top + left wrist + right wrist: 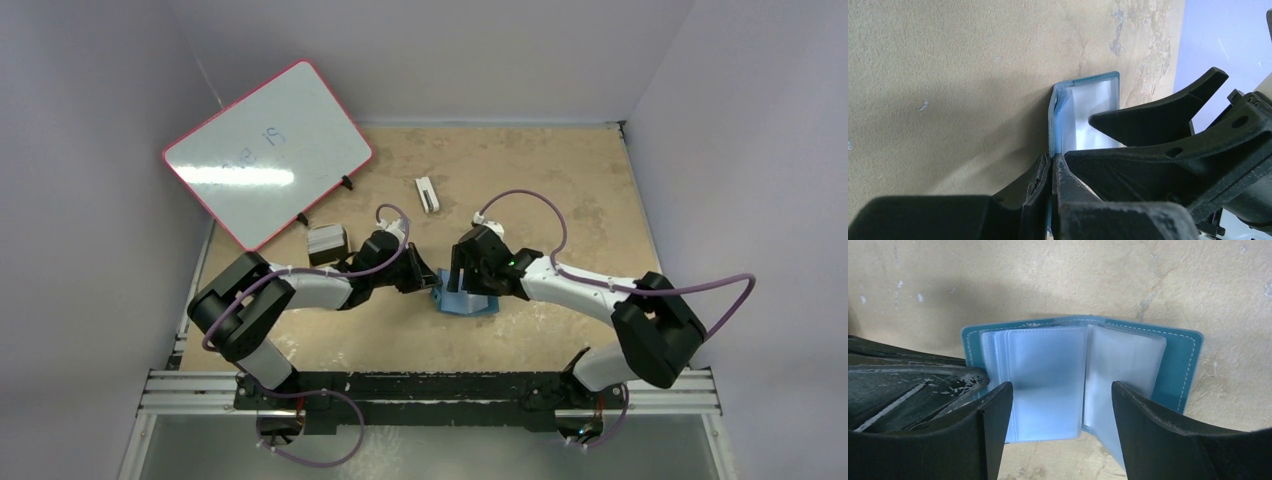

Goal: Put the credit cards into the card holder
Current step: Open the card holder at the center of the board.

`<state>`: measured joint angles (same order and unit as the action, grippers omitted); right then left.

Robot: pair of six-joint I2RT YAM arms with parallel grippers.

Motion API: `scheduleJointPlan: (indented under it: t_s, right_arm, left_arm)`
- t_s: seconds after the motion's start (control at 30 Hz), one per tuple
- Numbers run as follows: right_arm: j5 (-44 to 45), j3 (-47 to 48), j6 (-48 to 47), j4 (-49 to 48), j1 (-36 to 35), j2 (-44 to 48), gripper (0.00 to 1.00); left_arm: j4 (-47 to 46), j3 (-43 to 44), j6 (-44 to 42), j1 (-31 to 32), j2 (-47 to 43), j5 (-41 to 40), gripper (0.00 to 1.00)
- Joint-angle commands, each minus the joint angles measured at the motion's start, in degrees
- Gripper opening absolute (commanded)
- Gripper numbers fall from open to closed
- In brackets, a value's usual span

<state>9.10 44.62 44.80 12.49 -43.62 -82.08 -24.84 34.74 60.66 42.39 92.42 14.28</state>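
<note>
Two arms fold inward to frame centre; left hand (1051, 159) pinches the card holder (1178, 355) by its left cover edge, right hand (1060, 390) spread wide above its open sleeves; tabletop (560, 190) open toward upper right

Teal-blue card holder (1178, 355) open on table (560, 180), clear sleeves fanned, grey credit cards (327, 241) stacked well apart
</note>
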Motion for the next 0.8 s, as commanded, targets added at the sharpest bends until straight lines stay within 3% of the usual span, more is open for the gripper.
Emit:
scheduleJointPlan:
  t_s: [0.0,0.47,0.77]
  right_arm:
    - [4.6,0.1,1.2,2.7,-0.3,-0.1,0.74]
    - [-0.1,-1.0,-0.6,-2.1,-0.3,2.2,0.77]
    - [3.5,-2.5,0.9,-0.7,-0.3,-1.0,0.75]
  left_arm:
    - [-2.5,-0.2,-0.2,0.1,-1.8,-0.1,0.00]
    - [-3.6,-0.4,0.4,0.1,-1.3,-0.4,0.00]
    - [-3.4,-0.5,0.1,0.2,-1.3,-0.5,0.00]
